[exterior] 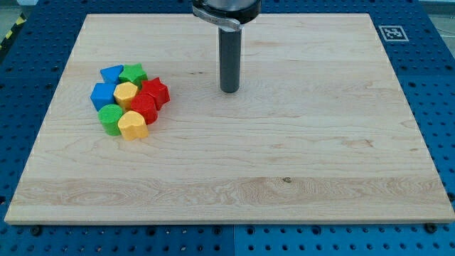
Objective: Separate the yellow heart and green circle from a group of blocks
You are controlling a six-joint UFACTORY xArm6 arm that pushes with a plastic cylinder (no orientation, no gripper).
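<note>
Your tip [229,90], a bare rod with no jaws, stands well right of the cluster: yellow heart block [133,124] touches green circular block [110,119] on the wooden bench [284,178].

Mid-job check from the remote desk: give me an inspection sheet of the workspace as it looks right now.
Surface: pale wooden board, flat, on a blue perforated table.
Job's things: yellow heart-shaped block at the cluster's bottom edge, touching the green round block to its left; both still packed in the group.
Clutter: another yellow block, two red blocks, two blue blocks, green block, all touching in one cluster at the view's left.
Pincer: none fitted; my tip stands apart, to the cluster's right.
Cables: nothing seen.
Surroundings: black-and-white marker tag at the board's top right corner.
</note>
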